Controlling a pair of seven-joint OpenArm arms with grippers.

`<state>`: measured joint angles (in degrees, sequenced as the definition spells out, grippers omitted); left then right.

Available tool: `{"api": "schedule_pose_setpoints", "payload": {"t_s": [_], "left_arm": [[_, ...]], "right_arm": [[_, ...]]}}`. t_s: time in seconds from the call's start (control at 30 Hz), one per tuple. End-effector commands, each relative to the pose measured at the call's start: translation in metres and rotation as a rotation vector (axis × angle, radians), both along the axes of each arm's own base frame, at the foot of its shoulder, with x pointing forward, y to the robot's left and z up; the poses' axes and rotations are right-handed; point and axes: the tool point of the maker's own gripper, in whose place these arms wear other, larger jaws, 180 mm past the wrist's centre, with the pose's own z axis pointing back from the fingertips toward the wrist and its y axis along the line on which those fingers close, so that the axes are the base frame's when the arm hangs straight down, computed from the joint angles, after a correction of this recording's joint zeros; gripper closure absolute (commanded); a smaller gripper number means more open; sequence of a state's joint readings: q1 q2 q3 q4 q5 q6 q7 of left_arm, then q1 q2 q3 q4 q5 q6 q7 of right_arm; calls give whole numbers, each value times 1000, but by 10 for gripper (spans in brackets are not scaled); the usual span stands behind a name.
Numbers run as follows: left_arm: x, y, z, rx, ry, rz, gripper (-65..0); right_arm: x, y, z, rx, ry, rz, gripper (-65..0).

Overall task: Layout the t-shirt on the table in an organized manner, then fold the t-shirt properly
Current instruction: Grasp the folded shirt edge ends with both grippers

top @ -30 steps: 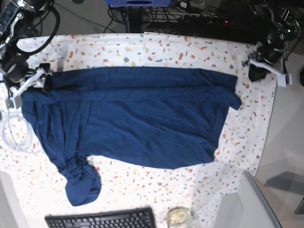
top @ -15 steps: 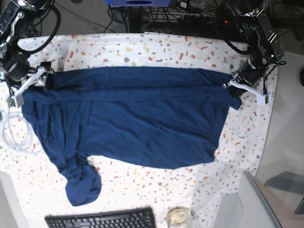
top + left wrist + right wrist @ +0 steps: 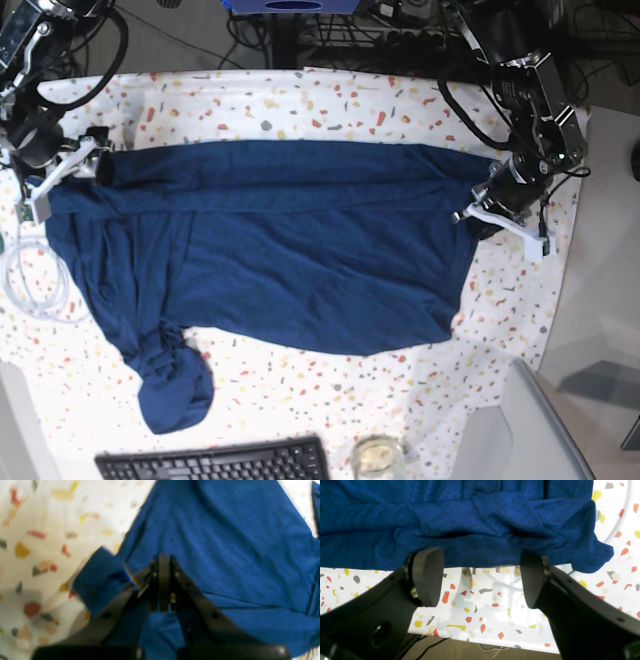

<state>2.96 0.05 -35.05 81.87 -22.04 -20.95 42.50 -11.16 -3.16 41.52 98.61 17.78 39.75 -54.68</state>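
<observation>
T-shirt lay spread but creased across the bench. Left fingers were shut and empty, just over the cloth near its edge; right fingers gaped wide at the opposite edge, holding nothing. Pulling both ends evenly outward would flatten it best.

A black keyboard lies at the near edge of the base view; just right of it stands a small glass jar; further right, a pale grey chair back; far from the keyboard, at the top, dark cables tangle over grey floor; left of the keyboard coils a white cable.
</observation>
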Motion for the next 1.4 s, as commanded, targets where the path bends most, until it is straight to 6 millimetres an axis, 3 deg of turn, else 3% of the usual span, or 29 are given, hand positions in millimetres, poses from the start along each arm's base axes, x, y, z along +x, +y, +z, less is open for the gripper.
{"api": "schedule_pose_setpoints", "payload": {"t_s": [0.0,0.1,0.17,0.27,0.37,0.6,0.83,0.87,1.0,1.07,1.37], "left_arm": [[-3,12,15,38,-45,15,0],[-28,21,18,87,-28,15,0],[-47,38,15,106,-3,63,0],[-66,54,7,108,30,111,0],[-81,58,-5,93,70,131,0],[-95,51,-29,43,132,141,0],[-95,51,-28,43,127,143,0],[-95,51,-28,42,129,143,-35],[-95,51,-29,41,128,144,-311],[-93,50,-29,37,126,145,-397],[-88,29,-59,-63,158,169,-410]], "right_arm": [[8,-4,10,-11,-43,2,-438],[9,-5,10,-13,-44,2,-438],[10,-5,11,-13,-47,2,-438],[11,-5,11,-13,-49,2,-438],[11,-5,11,-13,-49,2,-438],[9,-4,10,-11,-44,2,-438],[7,-4,8,-9,-39,1,-438],[6,-3,6,-3,-32,0,-438],[0,-1,-6,24,0,-4,-438],[-2,1,-10,34,12,-6,-438],[0,1,-10,36,9,-6,-438]]}}
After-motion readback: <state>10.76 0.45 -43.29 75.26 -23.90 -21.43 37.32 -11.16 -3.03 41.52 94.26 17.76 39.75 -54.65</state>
